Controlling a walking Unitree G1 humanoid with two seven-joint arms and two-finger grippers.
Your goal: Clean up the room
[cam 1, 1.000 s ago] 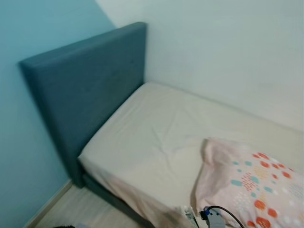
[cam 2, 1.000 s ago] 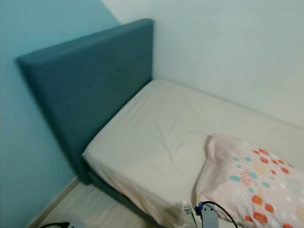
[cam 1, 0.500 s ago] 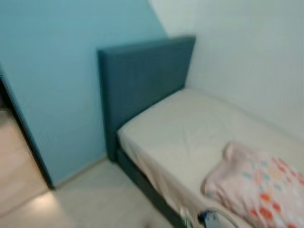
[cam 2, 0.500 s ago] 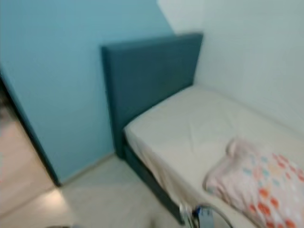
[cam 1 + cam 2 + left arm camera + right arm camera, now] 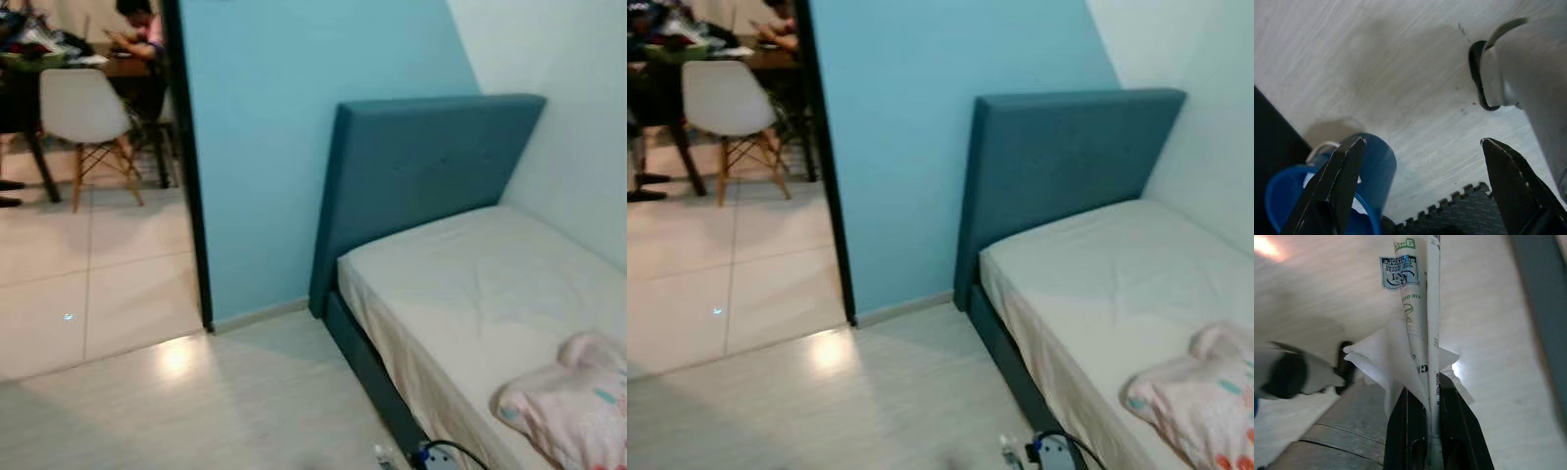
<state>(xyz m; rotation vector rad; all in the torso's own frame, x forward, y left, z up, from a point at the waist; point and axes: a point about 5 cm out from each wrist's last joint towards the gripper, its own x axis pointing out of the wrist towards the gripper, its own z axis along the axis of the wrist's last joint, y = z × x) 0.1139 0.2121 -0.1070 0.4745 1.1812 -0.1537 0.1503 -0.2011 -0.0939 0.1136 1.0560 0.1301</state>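
Your left gripper (image 5: 1420,181) hangs with its fingers (image 5: 1334,186) apart, holding nothing, right above a blue bin (image 5: 1369,171) on the floor (image 5: 1400,73). If you swing that arm carelessly, it could knock the bin over. Your right gripper (image 5: 1425,431) has its fingers clamped on a flat paper wrapper (image 5: 1418,333) with tissue, low beside the bed (image 5: 470,294). The thin paper could slip free as you turn toward the doorway (image 5: 88,215), so keep the grip firm.

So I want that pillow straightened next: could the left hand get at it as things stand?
Probably not. The left hand hangs open over the floor beside a blue bucket; the pillow lies on the bed, on the robot's right.
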